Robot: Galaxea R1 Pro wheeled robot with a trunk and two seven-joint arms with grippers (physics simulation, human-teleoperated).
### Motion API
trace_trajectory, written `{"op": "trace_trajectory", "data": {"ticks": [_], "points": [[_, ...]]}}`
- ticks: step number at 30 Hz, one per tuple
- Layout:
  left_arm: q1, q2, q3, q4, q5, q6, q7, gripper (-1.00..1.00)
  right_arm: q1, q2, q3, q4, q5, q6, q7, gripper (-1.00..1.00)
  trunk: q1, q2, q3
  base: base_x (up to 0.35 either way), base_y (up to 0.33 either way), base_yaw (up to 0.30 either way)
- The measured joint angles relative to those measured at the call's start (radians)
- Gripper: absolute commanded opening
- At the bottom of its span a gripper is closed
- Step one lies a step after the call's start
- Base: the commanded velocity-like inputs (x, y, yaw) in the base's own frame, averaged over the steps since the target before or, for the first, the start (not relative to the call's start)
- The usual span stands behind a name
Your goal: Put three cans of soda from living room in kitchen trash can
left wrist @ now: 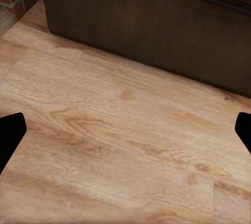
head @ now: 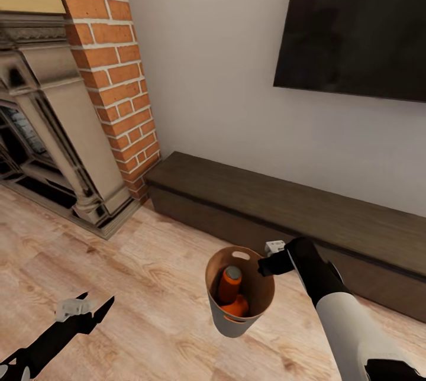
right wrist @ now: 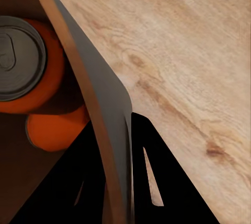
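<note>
tash can point(head: 239, 297) | 2 orange cans point(head: 229, 292) inside | right gripper point(head: 267, 264) clamped on rim | left gripper point(head: 94, 304) spread apart

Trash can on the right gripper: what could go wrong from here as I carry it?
The right gripper pinches only the rim of the trash can, which hangs tilted above the floor; a jolt might slip it free.

Two orange soda cans lie loose inside and could shift or tip out if it leans further.

The dark low bench sits close ahead; turning might clip it.
</note>
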Motion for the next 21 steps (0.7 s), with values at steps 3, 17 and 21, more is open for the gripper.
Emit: {"op": "trace_trajectory", "data": {"ticks": [3, 17, 21], "points": [[0.0, -0.001, 0.0, 0.0, 0.0, 0.0, 0.0, 1.0, 0.0, 0.001, 0.0, 0.001, 0.009, -0.003, -0.001, -1.0, 0.0, 0.0, 0.0, 0.0, 0.001, 0.021], [0.0, -0.001, -0.001, -0.001, -0.001, 0.001, 0.007, 1.0, 0.001, 0.008, 0.0, 0.001, 0.004, -0.002, -0.001, -1.0, 0.0, 0.0, 0.0, -0.03, 0.035, 0.003], [0.0, -0.001, -0.001, -0.001, -0.002, 0.001, 0.009, 1.0, 0.001, 0.009, 0.0, 0.002, 0.006, -0.002, -0.002, -1.0, 0.0, 0.0, 0.0, -0.141, 0.076, 0.0]]}}
